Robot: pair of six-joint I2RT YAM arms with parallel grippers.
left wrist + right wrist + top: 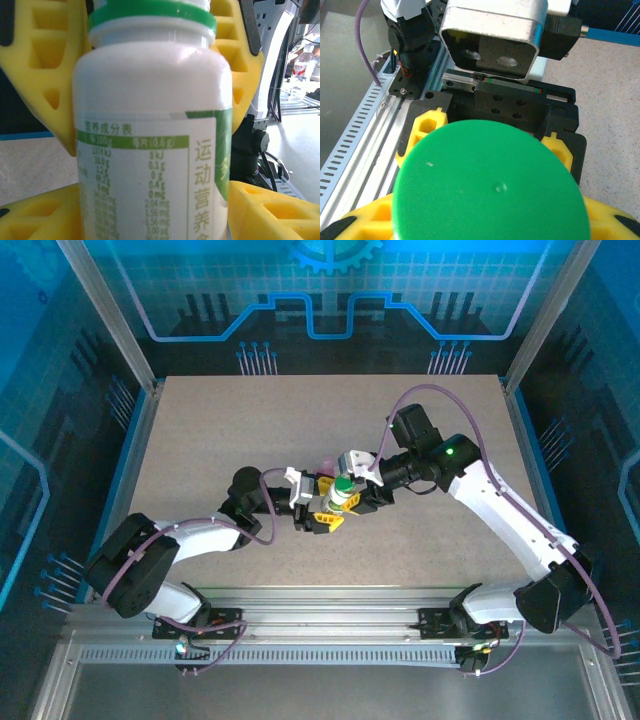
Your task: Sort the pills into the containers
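The white bottle (150, 130) was at the middle of the desk (250, 420), between my two tools. Its green cap (490, 185) was on and its wall was opaque, so I could not see any contents. My right tool (347, 487) was clamped on the green cap. My left tool (328, 503) had its yellow fingers (35, 215) flanking the bottle's body; I could not tell whether they pressed it. A pink thing (326, 462) sat just behind the tools, mostly hidden.
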